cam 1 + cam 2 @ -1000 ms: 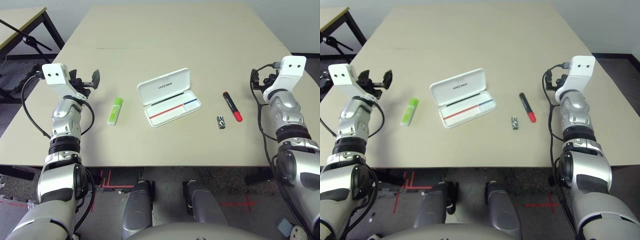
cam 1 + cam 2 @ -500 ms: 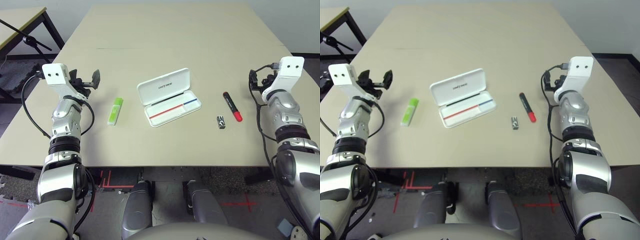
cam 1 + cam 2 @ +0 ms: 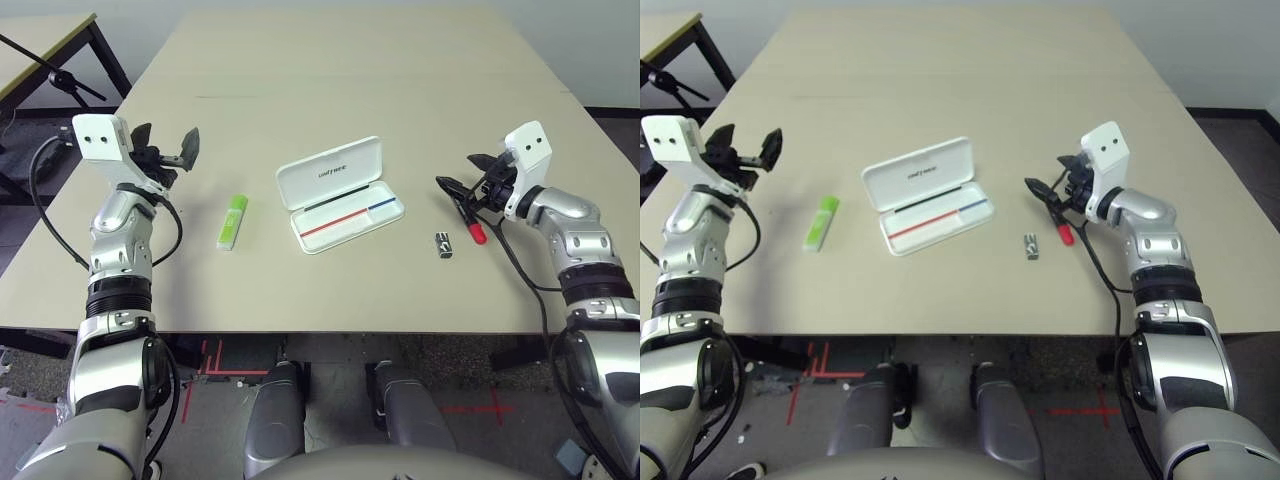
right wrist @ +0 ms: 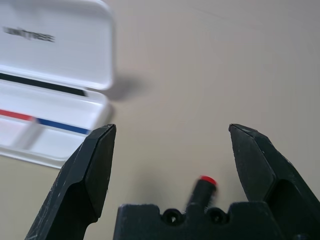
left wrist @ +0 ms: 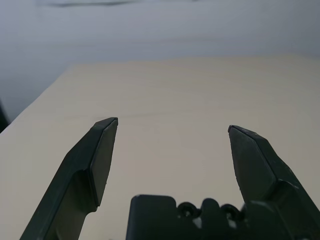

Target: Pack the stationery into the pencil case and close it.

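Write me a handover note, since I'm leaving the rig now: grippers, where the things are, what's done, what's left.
Left gripper: open, empty, raised beyond the lime-green highlighter.
Right gripper: open, empty, over the red marker.
Pencil case: open at mid-table, a red-and-blue pencil and a thin dark one inside.
Small black-and-silver piece: on the table beside the marker.
Done: nothing packed.
Left: pack all three, close the lid.
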Available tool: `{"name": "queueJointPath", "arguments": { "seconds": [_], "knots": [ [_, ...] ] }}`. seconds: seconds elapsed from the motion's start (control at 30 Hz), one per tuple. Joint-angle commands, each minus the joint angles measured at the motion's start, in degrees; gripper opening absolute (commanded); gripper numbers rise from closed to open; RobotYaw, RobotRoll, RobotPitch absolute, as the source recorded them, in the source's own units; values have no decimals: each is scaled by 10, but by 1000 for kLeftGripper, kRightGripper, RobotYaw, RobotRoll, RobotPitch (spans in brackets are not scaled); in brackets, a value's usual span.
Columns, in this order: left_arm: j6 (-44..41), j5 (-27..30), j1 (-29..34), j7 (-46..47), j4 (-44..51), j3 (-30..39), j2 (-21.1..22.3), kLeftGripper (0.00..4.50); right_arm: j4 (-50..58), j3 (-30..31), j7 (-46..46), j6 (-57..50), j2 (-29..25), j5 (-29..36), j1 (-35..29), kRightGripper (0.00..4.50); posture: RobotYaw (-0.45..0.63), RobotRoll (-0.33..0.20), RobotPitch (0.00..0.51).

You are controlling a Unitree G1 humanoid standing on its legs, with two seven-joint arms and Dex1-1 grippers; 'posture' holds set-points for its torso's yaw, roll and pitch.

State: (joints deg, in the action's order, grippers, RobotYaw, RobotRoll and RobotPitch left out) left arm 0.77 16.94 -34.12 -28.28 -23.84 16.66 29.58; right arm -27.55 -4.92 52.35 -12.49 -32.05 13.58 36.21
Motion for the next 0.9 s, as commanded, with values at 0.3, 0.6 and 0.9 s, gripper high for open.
{"name": "queueJointPath", "arguments": {
  "seconds": [0.3,0.6,0.9],
  "knots": [
    [-215,108,64,-113,331,-97,20,4464,87,36,72,-75,-31,8,-32,4500,-35,0,143],
    [-287,106,119,-177,429,-205,36,4464,78,37,71,-67,-36,3,-28,4500,-36,0,142],
    [-280,22,130,-187,394,-292,42,4464,84,39,70,-66,-38,-2,-30,4500,-47,0,140]
  ]
}}
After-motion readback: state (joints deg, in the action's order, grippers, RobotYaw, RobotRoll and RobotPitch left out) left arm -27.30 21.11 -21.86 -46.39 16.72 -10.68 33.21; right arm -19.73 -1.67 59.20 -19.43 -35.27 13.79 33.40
